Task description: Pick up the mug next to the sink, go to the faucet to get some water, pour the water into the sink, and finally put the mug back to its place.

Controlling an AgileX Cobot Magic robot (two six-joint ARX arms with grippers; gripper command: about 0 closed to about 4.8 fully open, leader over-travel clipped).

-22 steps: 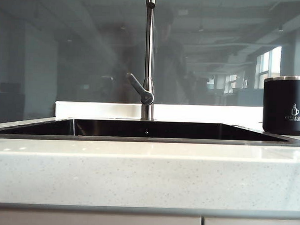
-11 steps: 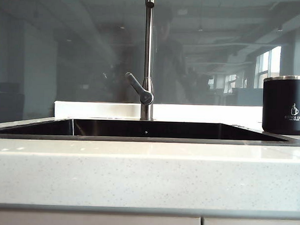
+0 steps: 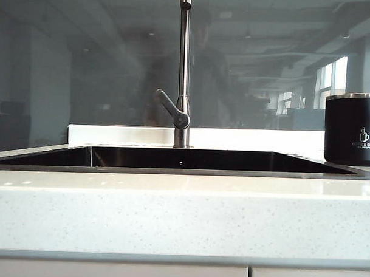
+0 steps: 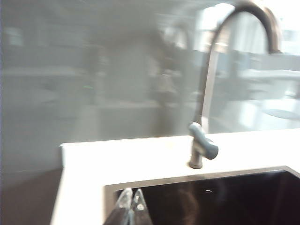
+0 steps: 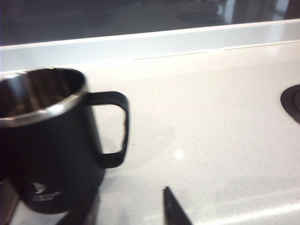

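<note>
The black mug [image 3: 352,129] with a silver rim stands upright on the pale counter to the right of the sink [image 3: 171,171]. The faucet [image 3: 183,71] rises behind the sink's middle, its lever [image 3: 171,109] angled to the left. No gripper shows in the exterior view. In the right wrist view my right gripper [image 5: 131,206] is open just in front of the mug [image 5: 51,150], beside its handle [image 5: 117,133], with nothing between the fingers. In the left wrist view my left gripper [image 4: 132,197] is shut and empty over the sink's corner [image 4: 112,187], and the faucet [image 4: 206,93] stands beyond it.
A dark glass wall runs behind the counter above a white ledge [image 3: 124,135]. A dark round inset [image 5: 291,101] lies in the counter beyond the mug's handle side. Cabinet fronts [image 3: 107,272] sit below the counter's front edge.
In the exterior view the mug, faucet and sink stand as before. Only dim reflections in the glass have shifted a little.
</note>
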